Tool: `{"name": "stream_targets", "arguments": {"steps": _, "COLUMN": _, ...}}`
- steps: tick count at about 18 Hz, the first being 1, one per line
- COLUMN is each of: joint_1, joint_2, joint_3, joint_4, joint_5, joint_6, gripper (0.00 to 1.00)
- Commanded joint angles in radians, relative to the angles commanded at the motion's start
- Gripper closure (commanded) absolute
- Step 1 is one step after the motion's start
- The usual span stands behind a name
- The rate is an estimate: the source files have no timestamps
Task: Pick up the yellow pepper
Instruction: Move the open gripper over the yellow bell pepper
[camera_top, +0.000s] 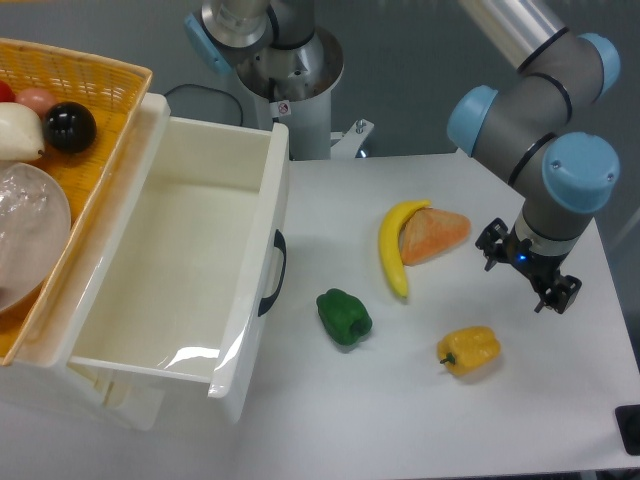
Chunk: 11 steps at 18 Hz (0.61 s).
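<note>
The small, glossy, lobed yellow-orange bell pepper (470, 351) lies on the white bench (400, 420) toward its front right, apart from the dark green bell pepper (344, 317) to its left and in front of the long curved yellow banana (394, 250) and the orange wedge-shaped piece (436, 234) touching that banana. The black two-finger claw (530, 270) hangs up and to the right of the yellow pepper, clear of it and gripping nothing; whether its fingers stand apart or together I cannot tell from this angle. A white plastic bin (250, 250) with a dark handle stands at the left.
</note>
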Motion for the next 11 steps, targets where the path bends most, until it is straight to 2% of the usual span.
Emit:
{"name": "stream_targets", "arguments": {"steps": 5, "joint_1": -0.002, "joint_2": -0.023, "joint_3": 0.011, "joint_4": 0.012, "joint_5": -0.008, "joint_6": -0.012, "gripper": 0.0}}
{"name": "stream_targets", "arguments": {"steps": 7, "joint_1": -0.005, "joint_2": -0.049, "joint_3": -0.003, "joint_4": 0.072, "joint_5": -0.066, "joint_6": -0.035, "gripper": 0.0}}
{"name": "stream_targets", "arguments": {"steps": 11, "joint_1": -0.002, "joint_2": -0.072, "joint_3": -0.035, "joint_4": 0.142, "joint_5": -0.075, "joint_6": -0.046, "gripper": 0.0}}
